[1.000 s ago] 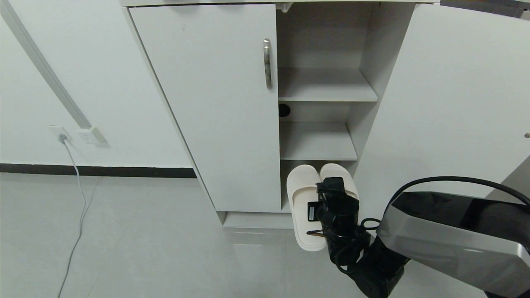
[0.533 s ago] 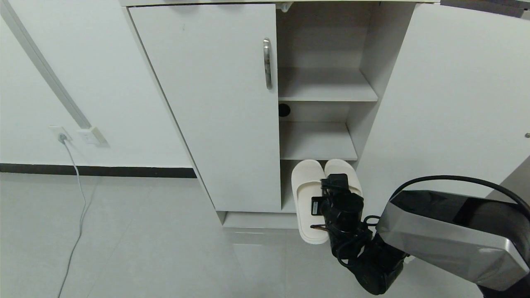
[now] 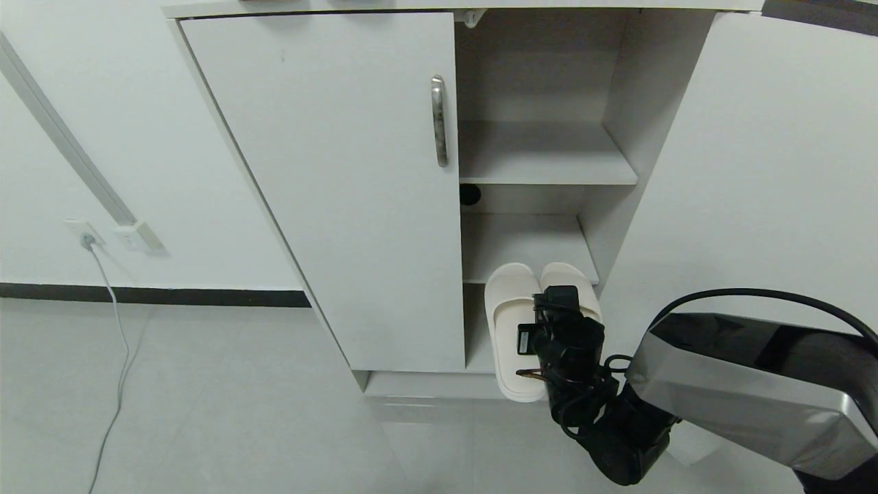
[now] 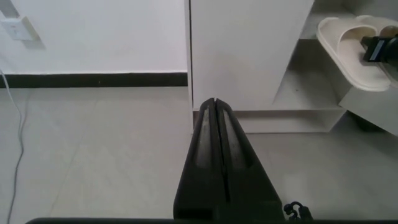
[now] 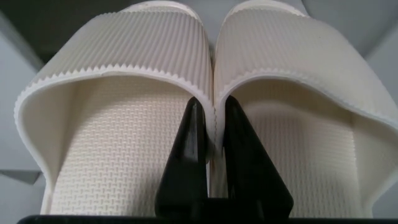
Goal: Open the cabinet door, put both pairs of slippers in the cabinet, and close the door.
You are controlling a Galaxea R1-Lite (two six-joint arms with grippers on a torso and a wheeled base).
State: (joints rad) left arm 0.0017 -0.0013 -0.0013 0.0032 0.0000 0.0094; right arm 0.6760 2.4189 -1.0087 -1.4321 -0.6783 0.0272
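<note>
Cream slippers point(image 3: 511, 322) clamped by their touching inner edges in the right end effector point(image 5: 210, 112), held just before the open cabinet's point(image 3: 542, 154) lower shelves, left end effector point(image 4: 214, 102) pressed together over the floor point(image 4: 93, 155).

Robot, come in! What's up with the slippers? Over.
Right gripper shut on slippers, low at the cabinet. Left gripper shut, empty. Right door open, left door shut.
</note>
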